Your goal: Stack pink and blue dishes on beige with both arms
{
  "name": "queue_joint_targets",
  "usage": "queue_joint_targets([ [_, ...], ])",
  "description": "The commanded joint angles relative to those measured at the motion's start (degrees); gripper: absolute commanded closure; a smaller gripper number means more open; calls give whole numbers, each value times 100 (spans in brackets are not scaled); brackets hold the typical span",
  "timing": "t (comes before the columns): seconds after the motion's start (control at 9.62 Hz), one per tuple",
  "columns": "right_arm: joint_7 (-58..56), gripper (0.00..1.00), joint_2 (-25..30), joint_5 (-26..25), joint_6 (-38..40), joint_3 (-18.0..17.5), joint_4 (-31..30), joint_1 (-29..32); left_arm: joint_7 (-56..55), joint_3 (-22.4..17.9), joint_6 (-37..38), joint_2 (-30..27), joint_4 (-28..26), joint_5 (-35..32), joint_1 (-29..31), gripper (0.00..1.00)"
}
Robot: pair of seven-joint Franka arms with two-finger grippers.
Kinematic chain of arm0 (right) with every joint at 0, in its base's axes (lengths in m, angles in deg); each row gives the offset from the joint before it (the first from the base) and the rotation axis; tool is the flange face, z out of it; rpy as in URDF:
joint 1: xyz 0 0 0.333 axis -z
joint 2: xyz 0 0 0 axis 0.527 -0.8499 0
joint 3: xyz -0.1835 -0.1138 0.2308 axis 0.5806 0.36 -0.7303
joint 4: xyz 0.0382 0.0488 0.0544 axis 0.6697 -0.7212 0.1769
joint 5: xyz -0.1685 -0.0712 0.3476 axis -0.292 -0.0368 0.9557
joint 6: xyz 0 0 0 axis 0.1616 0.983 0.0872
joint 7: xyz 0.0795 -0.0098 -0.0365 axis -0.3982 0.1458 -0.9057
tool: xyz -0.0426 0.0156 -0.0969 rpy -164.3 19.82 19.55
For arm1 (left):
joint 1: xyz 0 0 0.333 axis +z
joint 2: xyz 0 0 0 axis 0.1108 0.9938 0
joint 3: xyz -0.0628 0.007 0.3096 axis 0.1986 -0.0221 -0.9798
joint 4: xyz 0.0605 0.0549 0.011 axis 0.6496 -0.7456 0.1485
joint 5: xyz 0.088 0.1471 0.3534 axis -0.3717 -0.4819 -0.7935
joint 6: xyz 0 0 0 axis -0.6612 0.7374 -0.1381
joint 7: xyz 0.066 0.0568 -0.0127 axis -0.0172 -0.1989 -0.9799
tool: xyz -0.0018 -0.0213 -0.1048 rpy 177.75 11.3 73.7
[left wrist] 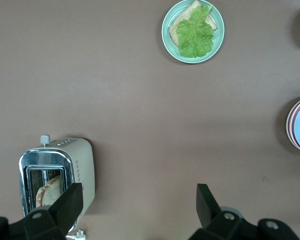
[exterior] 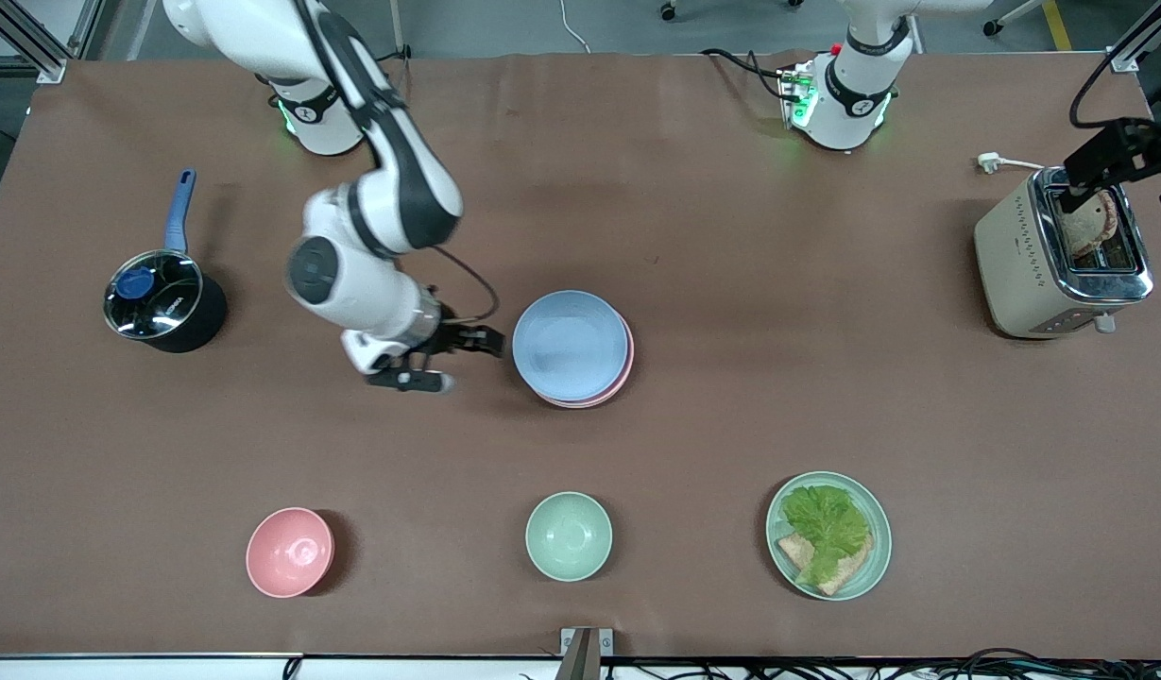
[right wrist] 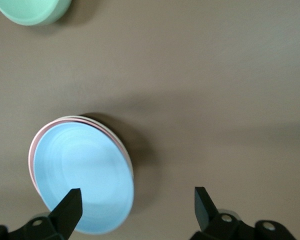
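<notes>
Stack looks basically done mid-tabletop [exterior: 731, 189]: blue plate [exterior: 571, 344] on pink plate [exterior: 621, 370], beige rim [right wrist: 97, 122] peeking underneath. Right hand [exterior: 448, 364] sits released beside it, stack at its 3 o'clock. Left hand [left wrist: 135, 205], also released, waits over the toaster [exterior: 1052, 255].

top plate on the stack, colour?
Light blue plate, pink rim under it; the front view shows it best.
</notes>
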Motion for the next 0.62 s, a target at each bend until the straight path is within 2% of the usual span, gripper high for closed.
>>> queue_joint_targets([
  [0.0, 78, 0, 287, -734, 1902, 708, 1002, 4, 159, 59, 27, 39, -191, 114, 296, 0],
  [0.1, 95, 0, 339, -1477, 2555, 859, 1452, 3, 238, 59, 27, 144, -77, 79, 297, 0],
  [0.21, 104, 0, 479, -2103, 2822, 887, 1665, 12, 248, 59, 27, 154, -50, 96, 297, 0],
  [0.31, 113, 0, 811, -2596, 2843, 1096, 1667, 21, 256, 59, 27, 137, -49, 79, 279, 0],
  [0.42, 17, 0, 1023, -2618, 2843, 1237, 1693, 352, 222, 59, 27, 93, -67, 148, 288, 0],
  [0.52, -227, 0, 1269, -2645, 2860, 1065, 1746, 990, 187, 59, 45, 58, -102, 244, 297, 0],
])
